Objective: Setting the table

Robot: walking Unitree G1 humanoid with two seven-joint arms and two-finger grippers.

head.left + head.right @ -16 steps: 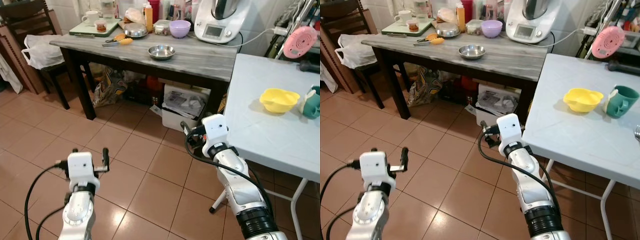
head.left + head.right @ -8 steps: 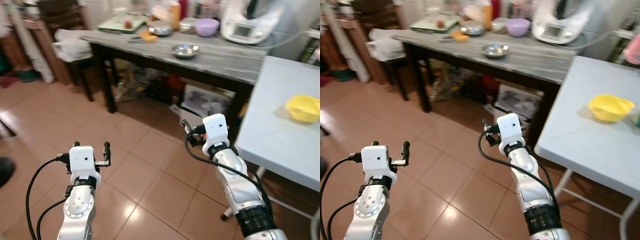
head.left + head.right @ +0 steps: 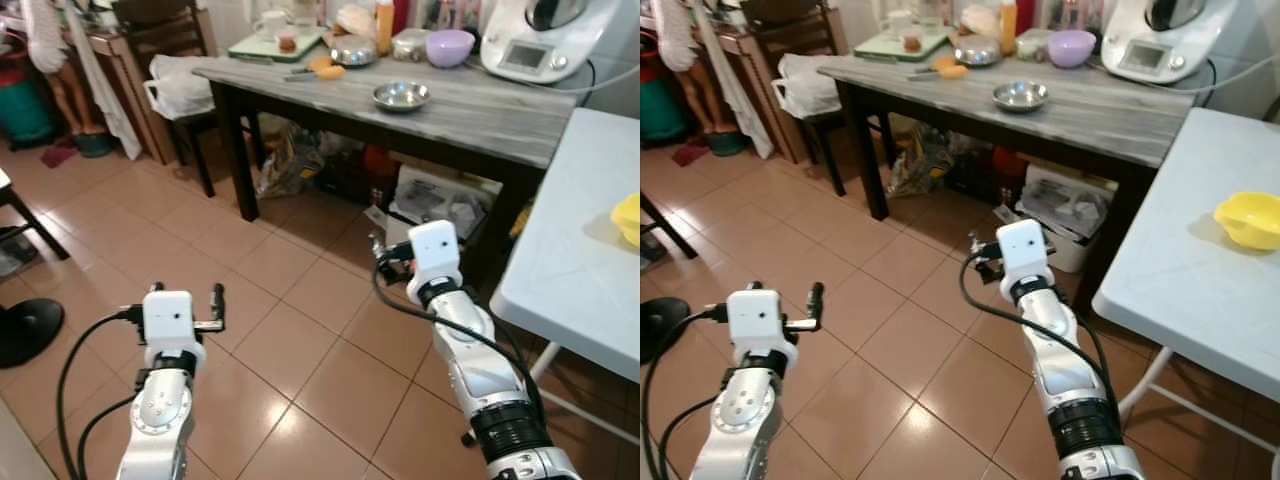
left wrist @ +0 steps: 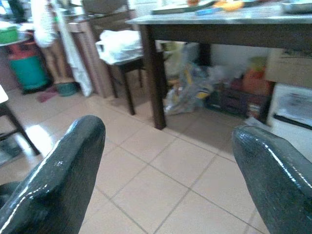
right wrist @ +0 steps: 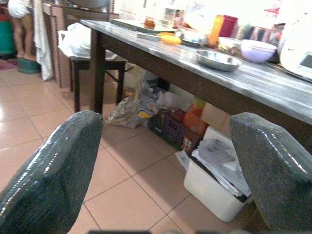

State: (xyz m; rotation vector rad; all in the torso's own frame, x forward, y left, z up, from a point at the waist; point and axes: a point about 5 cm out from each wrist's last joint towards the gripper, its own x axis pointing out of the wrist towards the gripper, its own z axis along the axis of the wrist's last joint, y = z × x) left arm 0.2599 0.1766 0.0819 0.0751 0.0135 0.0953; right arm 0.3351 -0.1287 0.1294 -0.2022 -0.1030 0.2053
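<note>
no writing can be read on anything. the left gripper (image 4: 161,170) and right gripper (image 5: 161,165) both hang released and empty over glossy terracotta floor tiles (image 3: 300,380), their fingers rounded, black and shiny. well ahead of the right jaws, a round steel bowl (image 5: 216,59) sits on the grey wood-grain table (image 3: 470,100); a yellow plastic bowl (image 3: 1250,220) rests on the white folding table (image 3: 1180,280).
</note>
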